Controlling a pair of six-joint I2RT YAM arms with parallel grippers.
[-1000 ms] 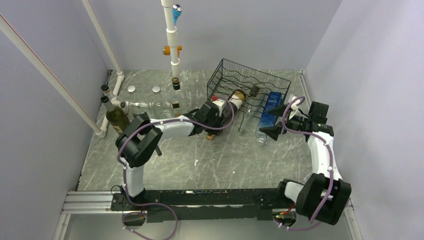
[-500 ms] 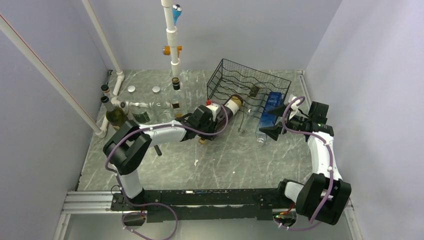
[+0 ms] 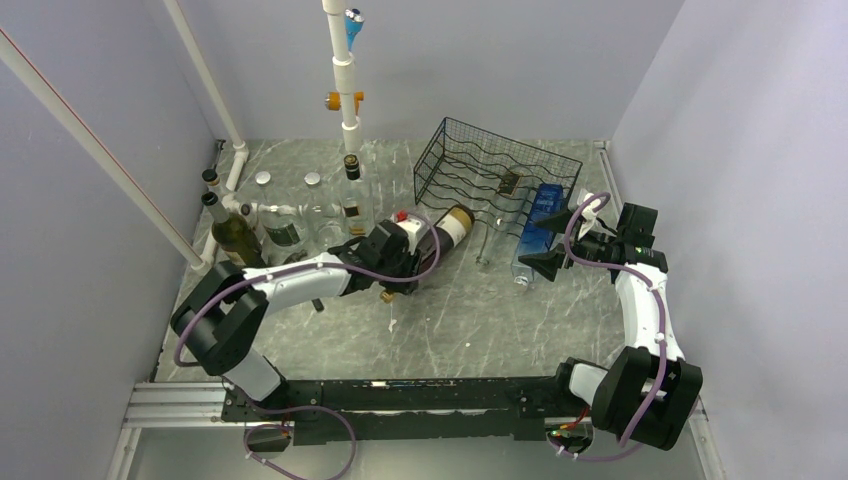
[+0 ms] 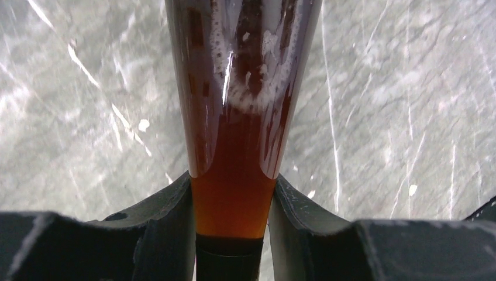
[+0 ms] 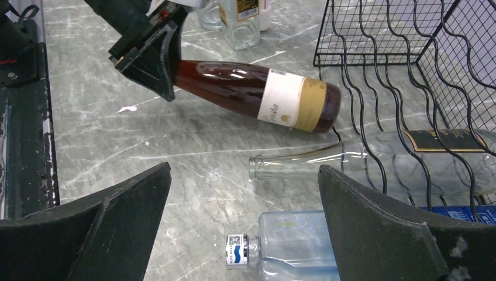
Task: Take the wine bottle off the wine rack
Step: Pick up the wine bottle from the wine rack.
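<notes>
The wine bottle [image 3: 447, 226] is dark amber glass with a white and gold label [image 5: 291, 99]. It lies nearly level just left of the black wire wine rack [image 3: 500, 165], its base pointing at the rack's open front [image 5: 374, 70] and outside the wires. My left gripper [image 3: 392, 262] is shut on the bottle's neck [image 4: 234, 193], with one black finger [image 4: 166, 213] pressed to each side. My right gripper [image 5: 244, 170] hangs wide open at the rack's near right, above the table, holding nothing.
A clear empty bottle [image 5: 304, 164] lies in the rack's lowest row, neck sticking out. A blue-tinted square bottle [image 5: 292, 246] lies under my right gripper. Upright bottles [image 3: 235, 235] and jars stand at the back left beside the white pipe frame [image 3: 345, 80].
My left arm has drawn the wine bottle out of the rack, leftward and toward the near side. The right arm has not moved.
</notes>
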